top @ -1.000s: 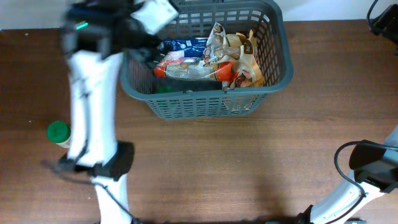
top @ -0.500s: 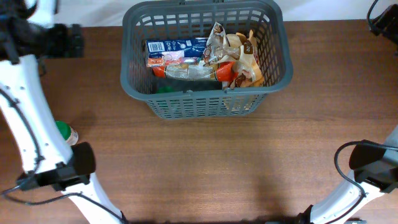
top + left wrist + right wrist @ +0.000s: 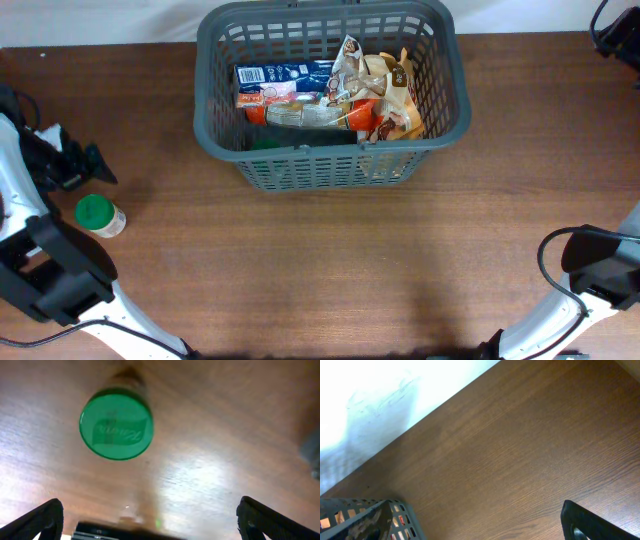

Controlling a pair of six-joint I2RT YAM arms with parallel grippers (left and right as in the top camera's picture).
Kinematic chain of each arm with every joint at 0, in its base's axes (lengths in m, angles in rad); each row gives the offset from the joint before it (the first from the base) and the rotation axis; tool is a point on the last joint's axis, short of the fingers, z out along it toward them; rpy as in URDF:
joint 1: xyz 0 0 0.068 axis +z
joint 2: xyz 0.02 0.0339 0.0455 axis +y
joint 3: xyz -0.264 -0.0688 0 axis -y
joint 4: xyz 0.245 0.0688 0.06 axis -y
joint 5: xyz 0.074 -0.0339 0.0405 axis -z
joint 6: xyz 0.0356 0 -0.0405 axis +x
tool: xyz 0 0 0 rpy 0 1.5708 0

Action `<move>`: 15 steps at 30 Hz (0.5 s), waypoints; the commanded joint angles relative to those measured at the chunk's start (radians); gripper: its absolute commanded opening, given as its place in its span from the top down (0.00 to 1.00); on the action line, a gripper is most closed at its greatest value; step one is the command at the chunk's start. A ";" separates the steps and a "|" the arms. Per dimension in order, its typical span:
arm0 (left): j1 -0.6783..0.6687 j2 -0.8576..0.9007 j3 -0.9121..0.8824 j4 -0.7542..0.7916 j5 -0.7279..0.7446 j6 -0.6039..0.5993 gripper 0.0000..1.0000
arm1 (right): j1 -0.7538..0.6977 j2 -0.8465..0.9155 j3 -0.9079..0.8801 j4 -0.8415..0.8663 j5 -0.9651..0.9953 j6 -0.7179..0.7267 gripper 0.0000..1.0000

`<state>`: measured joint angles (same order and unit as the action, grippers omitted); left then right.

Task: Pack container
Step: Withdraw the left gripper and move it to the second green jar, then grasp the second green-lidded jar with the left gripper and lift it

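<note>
The dark grey slotted basket (image 3: 330,165) stands at the back middle of the table and holds several grocery packets: a blue and white carton (image 3: 283,75), brown snack bags (image 3: 385,95) and an orange packet. A jar with a green lid (image 3: 95,213) stands on the table at the far left; the left wrist view looks down on its lid (image 3: 116,423). My left gripper (image 3: 80,165) is open and empty just above and behind the jar; in its wrist view (image 3: 150,520) the fingers are wide apart. My right gripper is at the far right top edge (image 3: 612,25); only one finger (image 3: 600,522) shows.
A basket corner (image 3: 370,520) shows at the lower left of the right wrist view, with bare brown table beyond it and a white wall at the back. The right arm's base (image 3: 600,265) sits at the front right edge.
My left arm has swung from over the basket's left rim out to the far left and down toward the green-lidded jar. The basket's contents and the right arm have not moved.
</note>
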<state>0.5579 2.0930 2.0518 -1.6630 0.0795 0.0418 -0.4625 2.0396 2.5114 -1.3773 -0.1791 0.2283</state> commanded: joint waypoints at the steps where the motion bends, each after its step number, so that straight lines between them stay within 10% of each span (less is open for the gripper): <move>1: 0.000 0.001 -0.043 0.021 -0.114 -0.047 0.08 | -0.003 0.004 -0.002 0.000 -0.009 -0.002 0.01; 15: 0.041 0.001 -0.256 0.215 -0.051 0.036 0.08 | -0.003 0.005 -0.002 0.000 -0.009 -0.003 0.01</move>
<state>0.5957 2.0926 1.8687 -1.4929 -0.0208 0.0345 -0.4625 2.0396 2.5114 -1.3773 -0.1791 0.2283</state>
